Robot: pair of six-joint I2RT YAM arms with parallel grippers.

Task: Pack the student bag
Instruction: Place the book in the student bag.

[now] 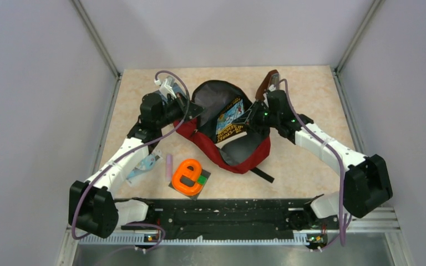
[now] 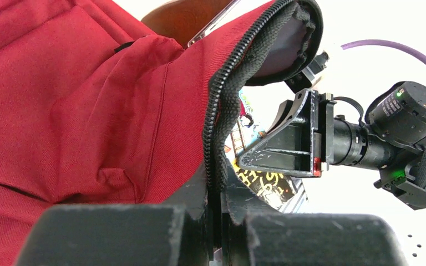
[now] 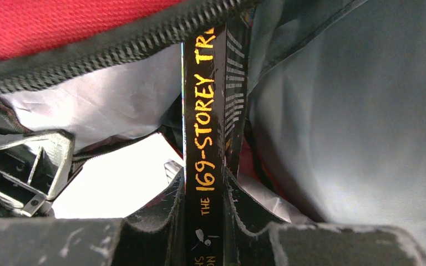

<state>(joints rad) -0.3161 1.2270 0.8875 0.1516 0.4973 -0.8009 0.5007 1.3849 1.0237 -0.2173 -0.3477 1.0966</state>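
The student bag (image 1: 243,157), dark red with a black zipper and grey lining, lies open in the middle of the table. My left gripper (image 1: 191,111) is shut on the bag's zipper edge (image 2: 217,111) and holds the mouth up; the jaws (image 2: 217,188) pinch the black tape. My right gripper (image 1: 253,116) is shut on a black book (image 1: 230,119) with yellow lettering, gripping it by the spine (image 3: 204,111) between the fingertips (image 3: 204,188). The book stands in the bag's mouth, against the grey lining (image 3: 338,111). In the left wrist view, the right gripper (image 2: 288,147) and the book (image 2: 263,183) show beyond the zipper.
An orange e-shaped piece (image 1: 187,177) lies on a dark square near the front, beside a pink tube (image 1: 168,165). A pale flat item (image 1: 144,164) lies under the left arm. A brown object (image 1: 268,83) stands behind the right gripper. Grey walls close in both sides.
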